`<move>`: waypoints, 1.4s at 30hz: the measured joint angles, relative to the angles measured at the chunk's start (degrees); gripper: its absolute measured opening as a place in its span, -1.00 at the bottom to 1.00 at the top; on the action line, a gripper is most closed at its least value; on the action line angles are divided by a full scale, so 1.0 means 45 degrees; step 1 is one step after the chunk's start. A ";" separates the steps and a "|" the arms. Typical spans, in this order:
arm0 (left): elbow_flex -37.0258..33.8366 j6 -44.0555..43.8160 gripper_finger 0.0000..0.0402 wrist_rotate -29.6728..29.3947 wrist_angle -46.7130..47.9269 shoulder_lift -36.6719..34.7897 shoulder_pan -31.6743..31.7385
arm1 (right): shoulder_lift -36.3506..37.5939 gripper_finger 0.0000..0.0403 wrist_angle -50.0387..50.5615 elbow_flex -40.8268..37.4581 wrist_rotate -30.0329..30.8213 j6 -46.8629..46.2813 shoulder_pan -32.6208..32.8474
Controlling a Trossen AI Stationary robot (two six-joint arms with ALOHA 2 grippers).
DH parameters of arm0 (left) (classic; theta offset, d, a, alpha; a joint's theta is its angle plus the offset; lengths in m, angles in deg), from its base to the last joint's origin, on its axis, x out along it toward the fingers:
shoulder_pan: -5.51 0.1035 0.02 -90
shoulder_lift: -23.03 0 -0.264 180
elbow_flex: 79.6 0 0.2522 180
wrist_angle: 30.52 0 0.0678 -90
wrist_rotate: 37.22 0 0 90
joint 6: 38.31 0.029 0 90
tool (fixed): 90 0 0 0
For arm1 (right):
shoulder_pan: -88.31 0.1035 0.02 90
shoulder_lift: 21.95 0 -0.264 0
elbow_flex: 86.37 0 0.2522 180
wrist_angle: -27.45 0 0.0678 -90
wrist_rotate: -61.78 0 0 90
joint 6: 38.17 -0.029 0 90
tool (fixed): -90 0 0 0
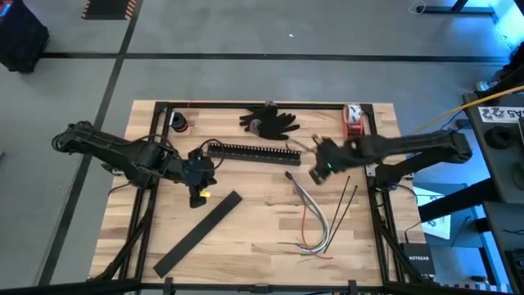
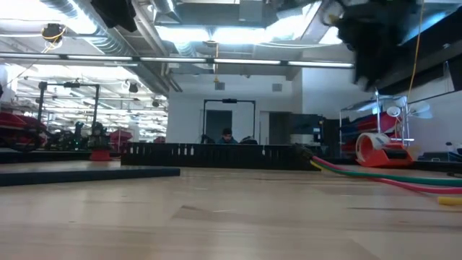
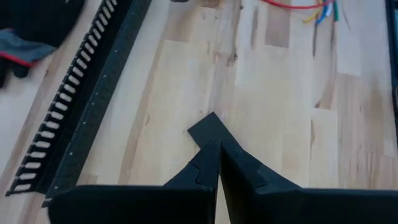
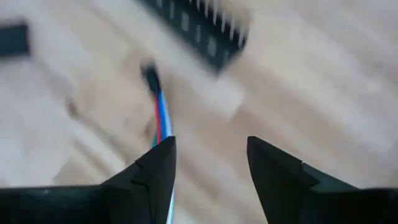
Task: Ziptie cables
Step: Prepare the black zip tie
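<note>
High view: right gripper [image 1: 319, 173], fingers parted and empty, hovers just beside the upper end of the loose grey, white and red cables [image 1: 315, 215], whose long axis trails toward the table's near edge; left gripper [image 1: 196, 179], clenched, is farther.

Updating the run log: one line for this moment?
right claw: open above cables | left claw: shut, waiting by slotted bar | ziptie: untouched

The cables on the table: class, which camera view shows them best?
The high view: the whole bundle of cables lies in sight. The right wrist view catches one blurred end, the low view a few strands, the left wrist view only coloured tips.
</note>
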 joint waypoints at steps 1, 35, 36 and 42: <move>0.0000 -0.0115 -0.96 0.0000 0.0010 0.0000 0.0058 | 0.0226 -0.06 0.0009 -0.0440 -0.0301 -0.0571 0.0386; 0.0000 -0.0375 -0.96 -0.0031 -0.0091 0.0000 0.0628 | -0.0618 -0.06 -0.1910 -0.6266 -0.2410 -1.2004 0.5151; 0.0000 -0.0373 -0.96 -0.0031 -0.0097 0.0000 0.0628 | -0.0680 -0.06 -0.1909 -0.6266 -0.2333 -1.2089 0.5151; 0.0000 -0.0364 -0.96 -0.0031 -0.0087 0.0000 0.0628 | -0.0703 -0.29 -0.2374 -0.6290 -0.1850 -1.2109 0.5161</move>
